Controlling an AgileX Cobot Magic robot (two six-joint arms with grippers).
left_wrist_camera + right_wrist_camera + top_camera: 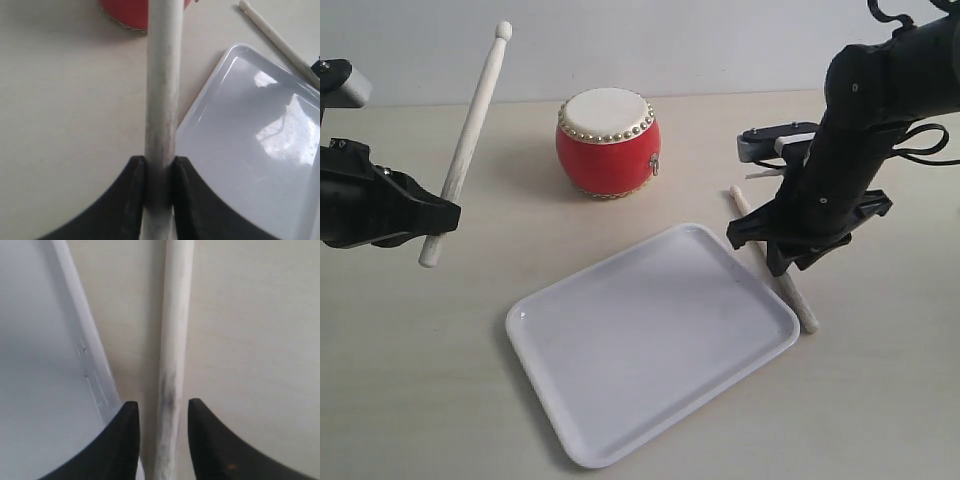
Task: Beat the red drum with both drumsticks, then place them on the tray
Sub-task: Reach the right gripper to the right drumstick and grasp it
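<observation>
The red drum [608, 143] with its cream top stands at the back middle of the table; its lower edge [125, 12] shows in the left wrist view. My left gripper [438, 214] is shut on one drumstick [470, 130], held off the table with its bead tip pointing up; the shaft [162, 90] runs between the jaws. The second drumstick [802, 308] lies flat beside the white tray's [650, 340] right rim. My right gripper [163, 412] is open low over this stick [172, 350], one finger on each side, apart from it.
The pale table runs to a light wall behind the drum. The tray's rim [87, 345] lies close beside the lying stick. The right arm [860, 130] and its cable rise over the table's right side.
</observation>
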